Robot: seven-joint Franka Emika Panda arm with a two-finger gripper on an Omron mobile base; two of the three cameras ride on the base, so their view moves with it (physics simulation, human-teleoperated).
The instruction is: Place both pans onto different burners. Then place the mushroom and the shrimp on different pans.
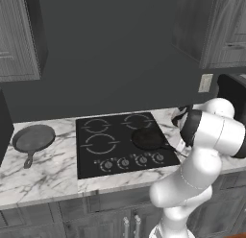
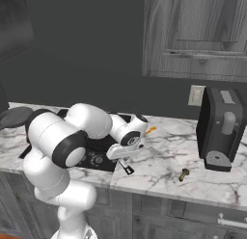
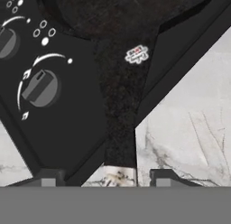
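The smaller black pan [image 1: 147, 139] sits on the front right burner of the cooktop [image 1: 91, 162]. Its thin handle [image 3: 119, 105] runs over the cooktop's edge and passes between my fingertips. My gripper [image 3: 107, 179] is open around that handle, with a gap on each side. From the right base view my gripper [image 2: 124, 160] hangs low at the cooktop's right front corner. The dull-grey skillet [image 1: 32, 138] lies on the counter left of the cooktop. The orange shrimp [image 2: 151, 130] and the tan mushroom [image 2: 184, 174] lie on the marble to the right.
Three burners [image 1: 100, 144] stand bare. Knobs [image 3: 40, 87] line the cooktop's front edge. A dark coffee machine [image 2: 222, 129] stands on the counter at the far right, with an outlet [image 2: 195, 95] on the wall beside it. Cabinets hang overhead.
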